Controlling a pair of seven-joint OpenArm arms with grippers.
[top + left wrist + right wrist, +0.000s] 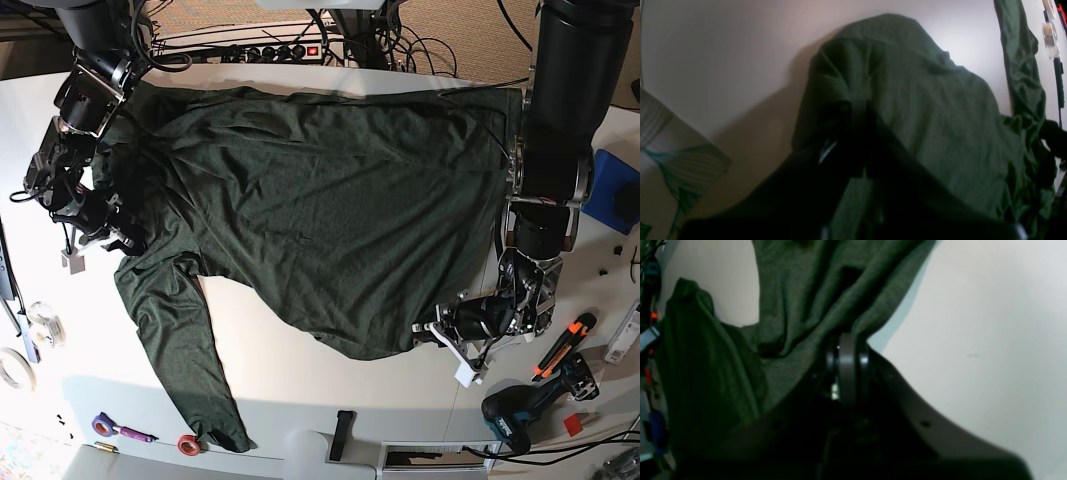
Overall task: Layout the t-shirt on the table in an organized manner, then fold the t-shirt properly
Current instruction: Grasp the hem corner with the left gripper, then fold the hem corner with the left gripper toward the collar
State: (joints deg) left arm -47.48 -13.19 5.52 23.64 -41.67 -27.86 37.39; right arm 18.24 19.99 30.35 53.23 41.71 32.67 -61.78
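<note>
1. t-shirt (923, 110), left wrist: draped over the left gripper (853, 103), clamped together on a dark green fold above the table (723, 66); could slip free under a hard tug.
2. right wrist: bunched at the right gripper (846, 340), pinched tight on cloth; might drag wrinkles inward.
3. base: spread across the table, one sleeve reaching the front edge; drill (520, 412) and red tape roll (188, 443) close by, liable to snag the cloth.
</note>
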